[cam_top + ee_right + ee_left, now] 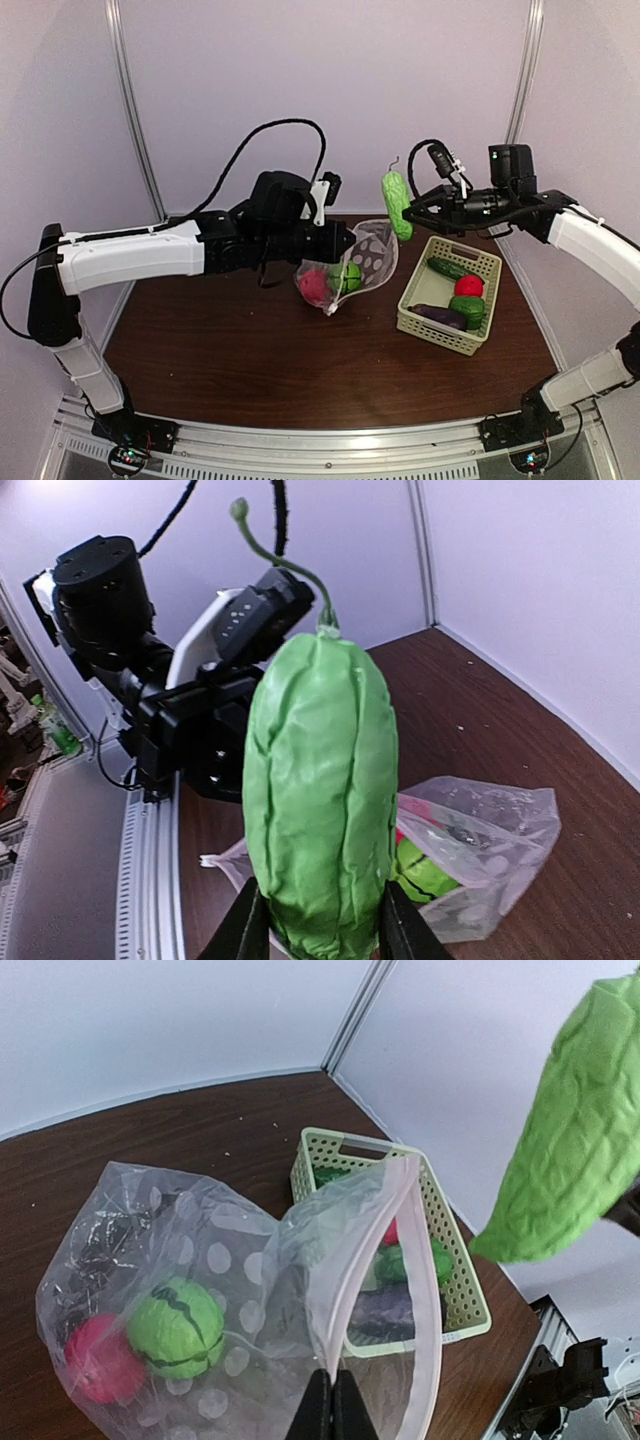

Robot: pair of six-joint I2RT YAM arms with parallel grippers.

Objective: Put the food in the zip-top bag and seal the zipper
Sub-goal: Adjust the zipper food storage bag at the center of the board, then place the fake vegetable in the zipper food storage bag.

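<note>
The left gripper (332,1405) is pinching the mouth edge of the zip-top bag (210,1260), its 2 fingers pressed tightly together on the plastic right at the zipper (390,1205), a pale strip that is curving in a loop around the bag's open mouth. The bag is hanging from that grip above the dark wooden table (250,350), towards the back and middle of it, with its mouth gaping towards the right arm. 2 pieces of food are sitting in the bag's bottom: a red round one (100,1362) and a green round one with dark stripes (180,1325), touching each other. The right gripper (315,930) is clasping a ridged green toy gourd (320,800) by its lower end, a finger on each side, and is holding it upright in the air with its thin curled stem pointing up, just beside and above the bag's mouth. A pale green perforated basket (487,262) is standing on the table's right side, near the bag, and is holding 4 more pieces: a green cucumber (447,267), a red tomato (468,285), a green round piece (467,308) and a dark purple aubergine (440,315).
</note>
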